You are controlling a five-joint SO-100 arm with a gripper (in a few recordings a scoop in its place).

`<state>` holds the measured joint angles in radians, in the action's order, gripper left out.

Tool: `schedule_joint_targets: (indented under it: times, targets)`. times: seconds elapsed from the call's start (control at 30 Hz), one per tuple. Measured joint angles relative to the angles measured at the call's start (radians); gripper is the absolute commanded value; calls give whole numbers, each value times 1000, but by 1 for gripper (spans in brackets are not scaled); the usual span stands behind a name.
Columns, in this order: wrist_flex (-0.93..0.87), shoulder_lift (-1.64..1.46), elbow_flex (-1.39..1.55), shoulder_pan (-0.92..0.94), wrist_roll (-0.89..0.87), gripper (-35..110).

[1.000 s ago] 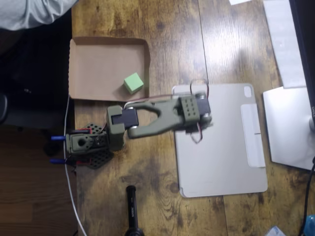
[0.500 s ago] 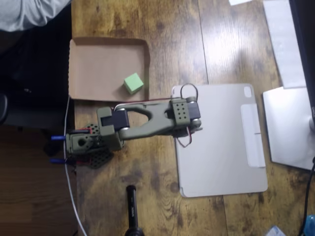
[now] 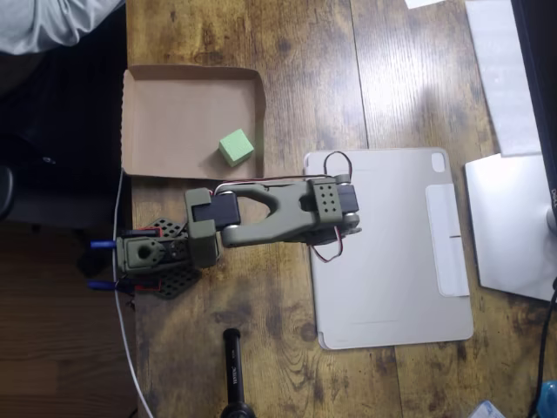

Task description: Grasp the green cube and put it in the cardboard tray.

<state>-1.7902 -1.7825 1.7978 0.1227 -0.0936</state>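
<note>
At the far left, up around eleven o'clock from the middle of the wooden table (image 3: 305,70), a person's grey sleeve (image 3: 52,22) pokes in at the corner. Below it sits the cardboard tray (image 3: 165,104), shallow and brown, its left edge at the table's edge. The green cube (image 3: 236,147) rests inside the tray, down in its four-o'clock corner, clear of the arm. Just beneath the tray, at about eight o'clock, the olive arm's base (image 3: 152,254) is planted, and the olive arm (image 3: 270,213) reaches out toward three o'clock, folded over the left edge of the grey tablet cover (image 3: 392,252). From up here the pincer is tucked under the wrist, so I cannot tell whether it is apart or together. A black cylinder (image 3: 233,374) lies at six o'clock.
</note>
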Motion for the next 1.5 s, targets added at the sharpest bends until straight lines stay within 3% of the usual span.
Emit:
schedule_joint_targets:
  times: [1.5]
  targets:
    - [2, 14, 0, -26, 14, 0]
